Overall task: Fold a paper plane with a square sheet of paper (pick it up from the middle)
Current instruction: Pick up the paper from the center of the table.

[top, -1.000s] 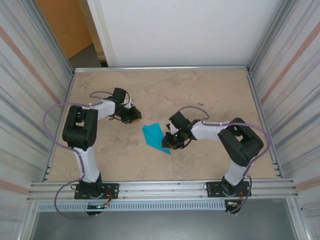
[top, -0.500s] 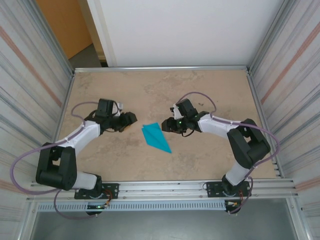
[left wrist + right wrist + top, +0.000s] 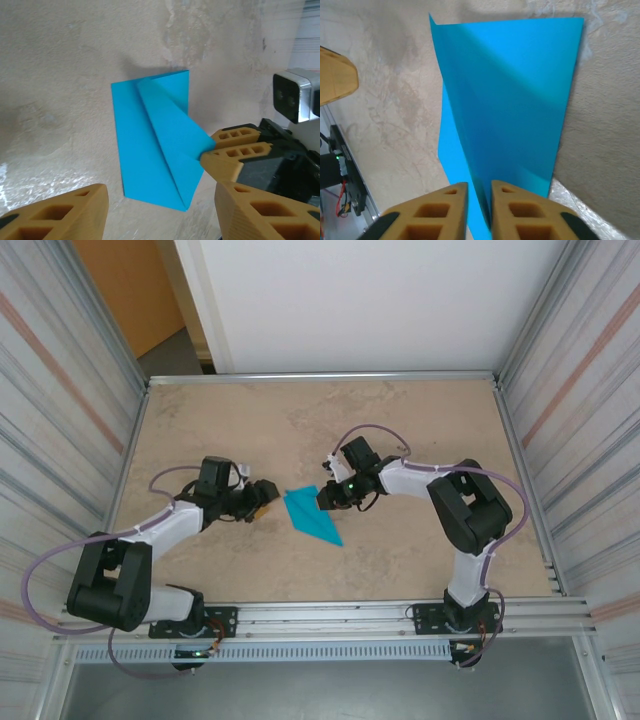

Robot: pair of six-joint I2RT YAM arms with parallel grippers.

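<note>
Paper plane, turquoise, part folded, flat on the table near its middle, long point aimed toward the table's near edge and a little right, blunt end toward the far edge. One flap lifted along the centre crease. Right gripper at the blunt end's corner on the table's right-hand side, tan fingers pressed nearly together, about to pinch that raised flap. Left gripper just toward the table's left side from the middle, low over the surface, facing the paper, jaws spread wide, fingers apart from the paper. Both arms reaching in from the table's near edge, purple cables looping beside them.
</note>
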